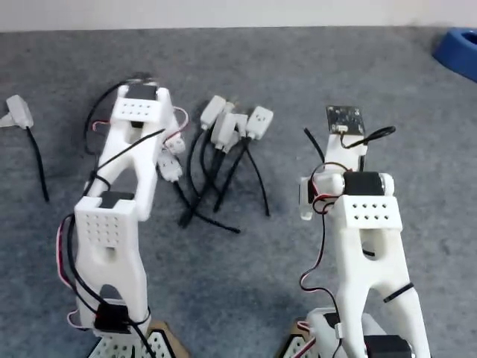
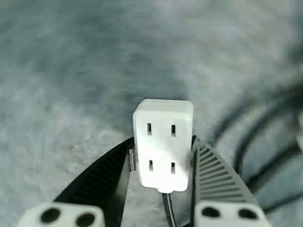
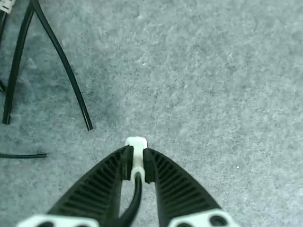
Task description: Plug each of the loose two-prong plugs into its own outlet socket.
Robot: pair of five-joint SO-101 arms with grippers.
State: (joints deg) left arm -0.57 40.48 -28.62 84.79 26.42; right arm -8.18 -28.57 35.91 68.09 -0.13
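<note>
White socket (image 2: pixel 163 142) pinched left, plug (image 3: pixel 136 144) pinched right

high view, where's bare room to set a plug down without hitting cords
Bare: the far strip between the plug cluster and the blue object; the right side beside the right arm; the near gap between both arms, below the cord ends. Crowded: around the cluster, next to the left arm.
</note>
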